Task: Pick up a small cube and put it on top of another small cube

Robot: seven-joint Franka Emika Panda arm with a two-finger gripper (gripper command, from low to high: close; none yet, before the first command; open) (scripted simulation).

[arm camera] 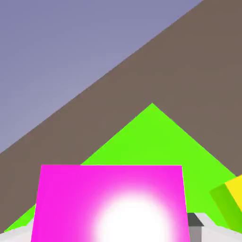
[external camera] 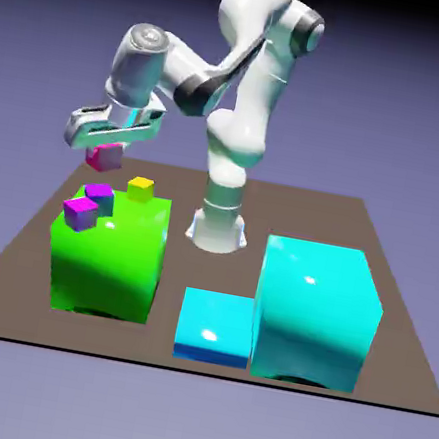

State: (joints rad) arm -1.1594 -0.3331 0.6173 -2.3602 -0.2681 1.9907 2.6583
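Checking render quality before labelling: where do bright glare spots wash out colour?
Hand view: a white hotspot bleaches the lower face of the tiny magenta-pink cube. Exterior view: small highlights on the big glossy green block, the big cyan block and the flatter cyan block; the rest is sharp.

Magenta-pink small cube (external camera: 105, 155) in upper left, plain, bright white glare on its face in the hand view (arm camera: 111, 203). Green block (external camera: 108, 255) lower left, glossy highlights. Two violet-purple small cubes (external camera: 81, 212) (external camera: 100, 194), one yellow small cube (external camera: 141, 188). Cyan big block (external camera: 317, 312) lower right, flatter cyan block (external camera: 215, 326) at bottom centre. Table (external camera: 296, 212) grey-brown. White arm (external camera: 247, 97), grey joints. Backdrop blue-violet.
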